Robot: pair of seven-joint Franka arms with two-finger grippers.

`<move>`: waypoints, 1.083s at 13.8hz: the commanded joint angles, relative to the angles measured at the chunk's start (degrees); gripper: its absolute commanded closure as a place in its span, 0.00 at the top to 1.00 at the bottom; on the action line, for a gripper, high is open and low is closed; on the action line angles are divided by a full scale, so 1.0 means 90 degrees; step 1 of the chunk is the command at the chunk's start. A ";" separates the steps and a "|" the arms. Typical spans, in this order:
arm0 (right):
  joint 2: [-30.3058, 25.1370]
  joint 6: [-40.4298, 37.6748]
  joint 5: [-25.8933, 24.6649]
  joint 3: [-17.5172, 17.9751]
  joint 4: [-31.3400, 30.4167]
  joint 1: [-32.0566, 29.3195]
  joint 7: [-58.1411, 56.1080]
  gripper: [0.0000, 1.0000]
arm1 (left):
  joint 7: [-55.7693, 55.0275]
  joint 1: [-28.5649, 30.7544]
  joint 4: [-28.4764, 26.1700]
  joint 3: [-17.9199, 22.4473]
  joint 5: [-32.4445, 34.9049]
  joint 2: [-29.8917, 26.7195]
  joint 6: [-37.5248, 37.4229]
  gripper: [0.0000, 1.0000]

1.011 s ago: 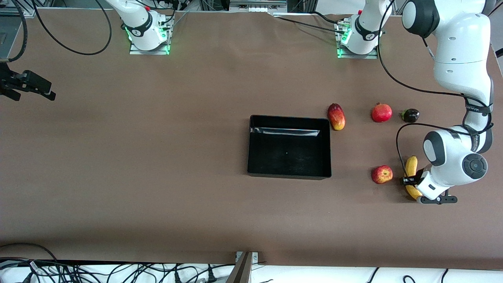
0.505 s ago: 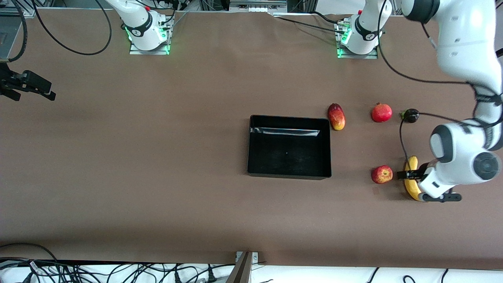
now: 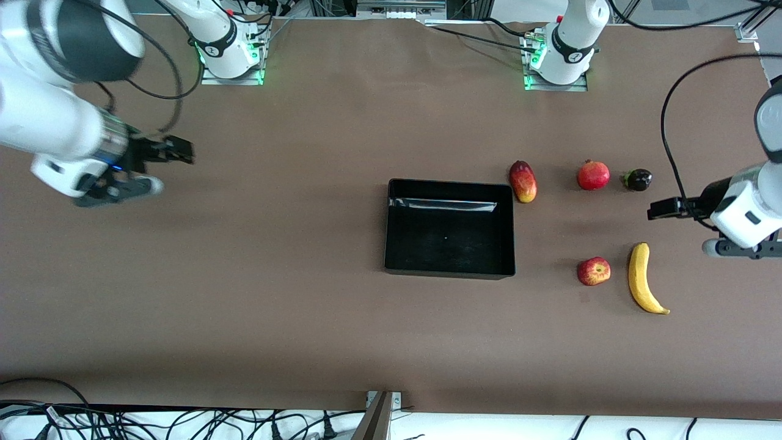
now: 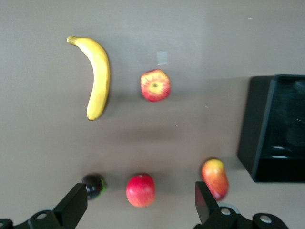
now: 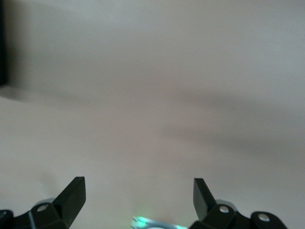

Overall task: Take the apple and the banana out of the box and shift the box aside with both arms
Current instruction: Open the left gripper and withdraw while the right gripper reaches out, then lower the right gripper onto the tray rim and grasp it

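Two-arm workcell seen from the front camera. The black box (image 3: 449,228) sits near the table's (image 3: 293,293) centre, empty. The remaining objects are grouped toward the left arm's end of the table. The mango (image 3: 523,181) lies just off the box's 1 o'clock corner; the pomegranate (image 3: 593,175) and a small dark fruit (image 3: 638,179) continue that row toward 3 o'clock. The apple (image 3: 594,271) rests at about 4 o'clock from the box, nearer the front camera than the pomegranate, and the banana (image 3: 643,280) lies just beside the apple, apart from it, with its stem tip pointing toward the camera. The left gripper (image 3: 663,208) hangs in the air over bare table at roughly 1 o'clock from the banana, its fingers (image 4: 76,202) spread wide and holding nothing; its wrist camera looks down on all five fruits and the box's end. The right gripper (image 3: 180,150) hovers over bare table toward the right arm's end, at about 10 o'clock from the box, its fingers (image 5: 75,194) likewise spread and empty.
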 commanded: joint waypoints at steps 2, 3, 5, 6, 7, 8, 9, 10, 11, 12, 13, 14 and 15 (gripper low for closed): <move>0.0558 0.0750 0.0855 -0.0037 0.0195 0.0581 0.0940 1.00 | -0.0113 -0.0127 -0.0620 -0.0011 0.0071 -0.1172 -0.0266 1.00; 0.0646 0.1257 0.0854 -0.0037 0.0195 0.0962 0.1319 1.00 | -0.0103 -0.0127 -0.0787 -0.0011 0.0081 -0.1446 -0.0256 1.00; 0.1026 0.1875 0.0913 -0.0027 0.0234 0.1422 0.2596 1.00 | -0.0122 -0.0185 -0.1022 -0.0001 0.0100 -0.1867 -0.0227 1.00; 0.1241 0.2129 0.0894 -0.0027 0.0244 0.1676 0.2883 1.00 | -0.0219 -0.0214 -0.1071 -0.0001 0.0168 -0.1985 -0.0237 1.00; 0.1446 0.2528 0.0864 -0.0037 0.0244 0.2007 0.2972 1.00 | -0.0375 -0.0272 -0.1081 -0.0011 0.0352 -0.2035 -0.0227 1.00; 0.1670 0.2996 0.0825 -0.0037 0.0244 0.2262 0.3118 1.00 | -0.0434 -0.0341 -0.1081 -0.0011 0.0412 -0.2054 -0.0237 1.00; 0.1905 0.3561 0.0806 -0.0047 0.0234 0.2497 0.3390 1.00 | -0.0435 -0.0341 -0.1081 -0.0011 0.0413 -0.2055 -0.0237 1.00; 0.2100 0.4137 0.0757 -0.0066 0.0234 0.2731 0.3741 1.00 | -0.0445 -0.0341 -0.1081 -0.0030 0.0413 -0.2122 -0.0237 1.00; 0.2257 0.4433 0.0602 -0.0057 0.0234 0.2830 0.4025 1.00 | -0.0445 -0.0332 -0.1091 -0.0050 0.0423 -0.2162 -0.0246 1.00; 0.2423 0.4581 0.0417 -0.0056 0.0234 0.2966 0.4192 1.00 | -0.0474 -0.0283 -0.1130 -0.0089 0.0423 -0.2201 -0.0276 1.00; 0.2627 0.4747 0.0183 -0.0076 0.0234 0.3210 0.4378 1.00 | -0.0474 -0.0244 -0.1130 -0.0176 0.0442 -0.2230 -0.0295 1.00; 0.2804 0.5010 -0.0052 -0.0095 0.0234 0.3415 0.4728 1.00 | -0.0493 -0.0224 -0.1130 -0.0196 0.0500 -0.2230 -0.0305 1.00; 0.2960 0.5254 -0.0363 -0.0105 0.0215 0.3514 0.5137 1.00 | -0.0600 -0.0224 -0.1130 -0.0245 0.0520 -0.2230 -0.0295 1.00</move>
